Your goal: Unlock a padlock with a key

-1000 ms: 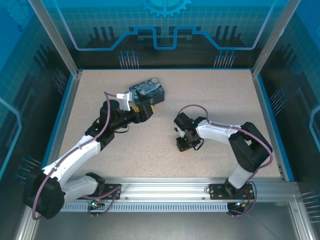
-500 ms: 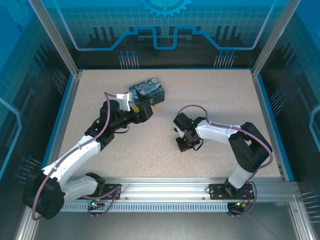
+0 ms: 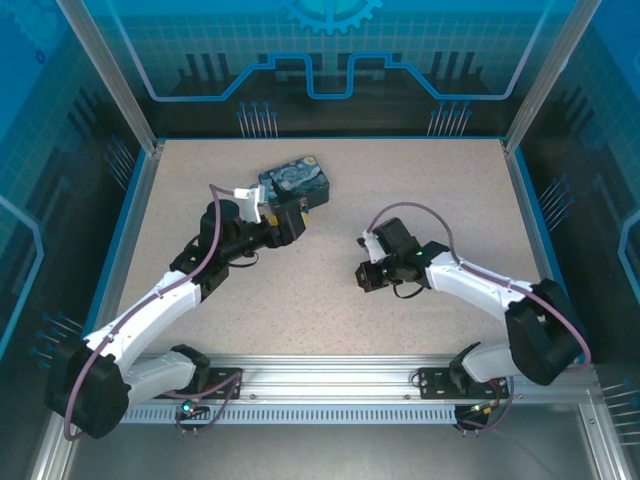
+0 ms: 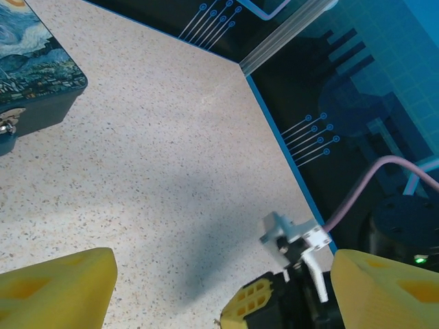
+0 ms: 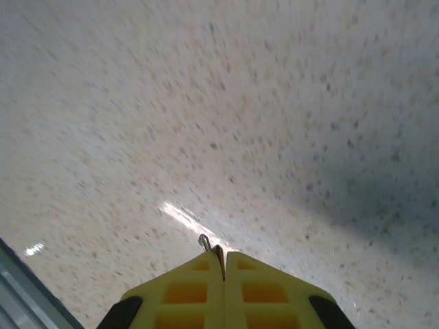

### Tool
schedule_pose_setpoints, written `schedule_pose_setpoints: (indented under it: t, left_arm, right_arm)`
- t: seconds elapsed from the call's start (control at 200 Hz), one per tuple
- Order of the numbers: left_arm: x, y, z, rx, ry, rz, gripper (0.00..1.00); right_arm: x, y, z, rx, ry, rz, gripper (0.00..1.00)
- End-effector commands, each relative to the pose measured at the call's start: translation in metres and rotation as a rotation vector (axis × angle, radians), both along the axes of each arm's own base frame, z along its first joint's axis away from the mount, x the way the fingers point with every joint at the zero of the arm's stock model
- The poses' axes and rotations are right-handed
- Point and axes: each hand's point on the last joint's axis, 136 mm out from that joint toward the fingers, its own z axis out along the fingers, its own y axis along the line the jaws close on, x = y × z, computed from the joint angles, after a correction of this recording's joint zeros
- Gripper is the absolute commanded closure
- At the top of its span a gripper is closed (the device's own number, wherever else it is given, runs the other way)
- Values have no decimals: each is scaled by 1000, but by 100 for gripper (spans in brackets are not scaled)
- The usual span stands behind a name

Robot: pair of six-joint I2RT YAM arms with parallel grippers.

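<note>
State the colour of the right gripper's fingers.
Yellow; the right gripper shows it best in the right wrist view.

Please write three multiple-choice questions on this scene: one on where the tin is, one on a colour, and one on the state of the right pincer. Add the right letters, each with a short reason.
1. Where is the tin?
A. On the far half of the table, left of centre, by the left pincer
B. At the near right corner
C. Between the two arm bases

2. What colour are the pincer fingers?
A. Red
B. Yellow
C. White

3. How is the right pincer?
A. Wide open
B. Shut on the tin
C. Shut on the key

Answers:
1 A: the top view shows the tin just beyond the left pincer.
2 B: both wrist views show yellow fingers.
3 C: its fingers meet with a thin metal blade between them.
</note>
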Motion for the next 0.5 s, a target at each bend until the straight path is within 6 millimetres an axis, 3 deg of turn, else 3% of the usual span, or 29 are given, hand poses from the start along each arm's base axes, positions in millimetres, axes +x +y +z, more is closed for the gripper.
schedule_pose_setpoints:
  t: [0.0, 0.28, 0.415, 0.495]
  left_arm:
    - [-5, -16, 15, -39, -19, -82, 25]
    - [-20, -70, 10, -85, 45, -258, 48]
    - [-21, -94, 8, -102, 48, -305, 54]
    - [-19, -102, 6, -114, 46, -315, 56]
  right_arm:
    - [16, 11, 34, 149, -117, -24, 100]
    - [39, 9, 124, 326, -434, -125, 100]
    - [38, 12, 145, 358, -490, -118, 100]
    - [35, 15, 147, 355, -489, -105, 100]
